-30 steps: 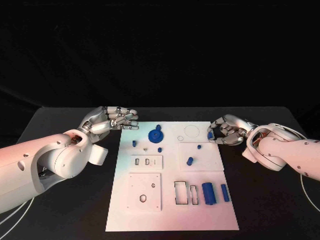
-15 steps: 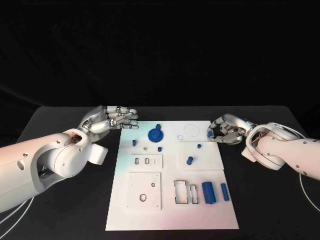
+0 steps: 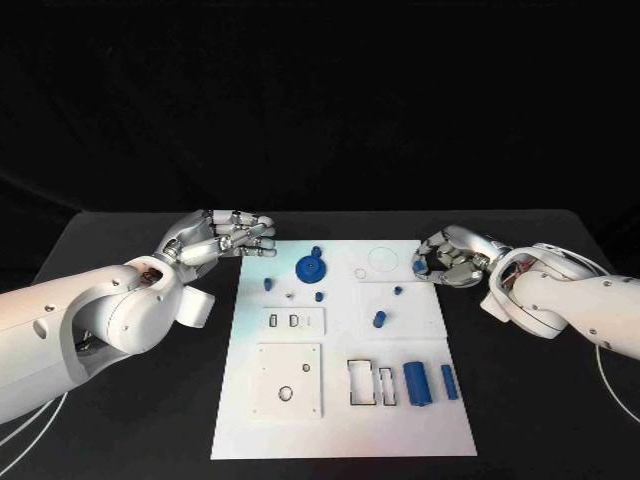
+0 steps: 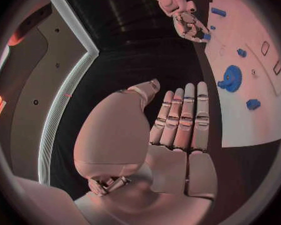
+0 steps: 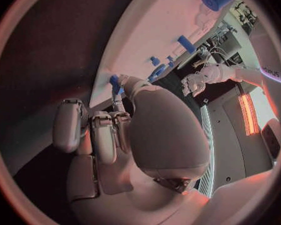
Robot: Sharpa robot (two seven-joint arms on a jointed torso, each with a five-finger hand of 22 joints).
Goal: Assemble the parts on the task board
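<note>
Right hand (image 5: 115, 130) pinching blue part (image 5: 115, 84)

Table (image 3: 133, 250): black, matt, cloth-like look, no glare.
Task board (image 3: 346, 420): white, flat, smooth, slight sheen; looks like plastic sheet.
Gear (image 3: 309, 268): blue plastic look, matt, toothed rim.
Pegs (image 3: 418, 385): blue, smooth, same plastic look.
Left hand (image 3: 231, 235): silver, metallic-looking segments, satin shine; finger faces (image 4: 184, 117) smooth, pale.
Right hand (image 3: 447, 258): same silver finish; holds small blue part (image 5: 115, 85), plastic-looking.
Arm shells (image 3: 90, 320): white, glossy, hard plastic look, soft highlights.
Cables (image 3: 17, 435): white, smooth sheath.
</note>
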